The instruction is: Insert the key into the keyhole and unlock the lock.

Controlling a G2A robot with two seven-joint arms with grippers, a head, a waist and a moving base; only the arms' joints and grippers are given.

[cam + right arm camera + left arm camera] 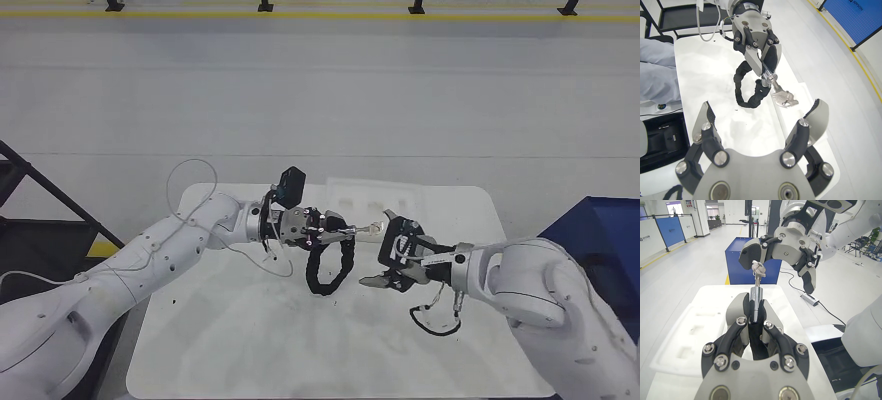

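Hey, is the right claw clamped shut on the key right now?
No, the right claw is open, fingers spread wide either side of the key, which sticks out of the lock in the left claw.

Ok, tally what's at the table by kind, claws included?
Claws: 2 (left claw, right claw)
Cable lock: 1
Key: 1, in the keyhole
White foam tray: 1
Total: 5
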